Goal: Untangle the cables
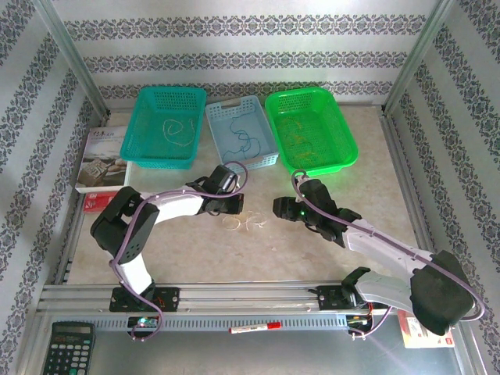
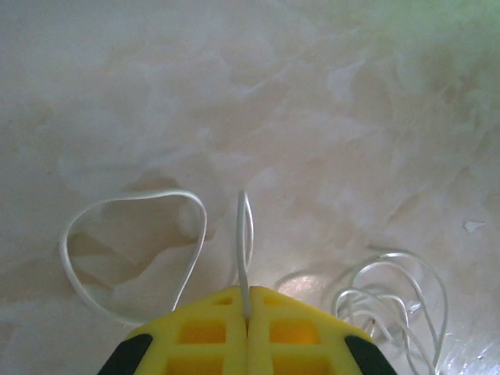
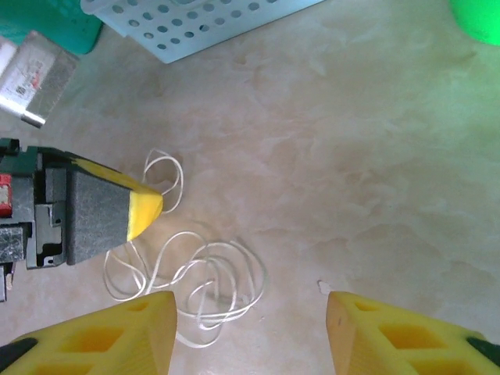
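Though partly cropped, left tool [image 2: 247, 311] clamped on whitish cable [image 2: 243, 250]; right tool [image 3: 250, 306] apart.

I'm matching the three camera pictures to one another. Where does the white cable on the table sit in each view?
Top external: the white cable is near the picture's centre, just below the left pincer.
Left wrist: white cable loops at lower left and lower right, with one strand nipped in the left pincer at bottom centre.
Right wrist: white cable lies tangled at lower left.
Shared landmark: the left pincer, with its yellow tips.
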Controlling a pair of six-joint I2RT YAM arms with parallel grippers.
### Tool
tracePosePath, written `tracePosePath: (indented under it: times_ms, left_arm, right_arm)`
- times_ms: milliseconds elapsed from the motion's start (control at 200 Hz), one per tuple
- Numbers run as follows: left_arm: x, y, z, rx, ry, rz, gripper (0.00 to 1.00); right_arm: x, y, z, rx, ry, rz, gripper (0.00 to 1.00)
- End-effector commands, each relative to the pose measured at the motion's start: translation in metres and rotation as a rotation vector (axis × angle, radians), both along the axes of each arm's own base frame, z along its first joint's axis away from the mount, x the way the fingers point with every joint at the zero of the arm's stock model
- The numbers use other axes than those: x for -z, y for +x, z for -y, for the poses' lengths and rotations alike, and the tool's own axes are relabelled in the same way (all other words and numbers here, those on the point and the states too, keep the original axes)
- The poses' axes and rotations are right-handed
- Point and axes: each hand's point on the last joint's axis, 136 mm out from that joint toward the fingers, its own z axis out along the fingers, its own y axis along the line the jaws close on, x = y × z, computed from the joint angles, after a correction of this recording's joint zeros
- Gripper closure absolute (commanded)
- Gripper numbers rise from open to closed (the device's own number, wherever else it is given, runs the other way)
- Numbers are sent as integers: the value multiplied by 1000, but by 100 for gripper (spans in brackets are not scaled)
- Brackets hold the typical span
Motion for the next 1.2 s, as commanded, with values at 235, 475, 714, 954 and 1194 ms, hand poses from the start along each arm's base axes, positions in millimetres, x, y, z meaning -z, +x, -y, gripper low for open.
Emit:
tracePosePath:
  times_ms: [235, 475, 714, 954, 1194]
  left_arm:
    - [-123, -18, 11, 103, -206, 208, 100]
    - [-164, -32, 17, 144, -339, 274, 100]
    - [-188, -42, 25, 194, -436, 288, 100]
    - [-204, -49, 31, 214, -511, 288, 100]
    - [-207, -49, 34, 216, -534, 278, 100]
  right_arm:
    - [-48, 11, -27, -66, 145, 65, 41]
    - [-77, 19, -36, -96, 245, 124, 40]
    - [-96, 17, -32, -119, 304, 166, 38]
    - [-109, 13, -44, -184, 350, 192, 37]
    - [-120, 12, -66, -250, 370, 212, 37]
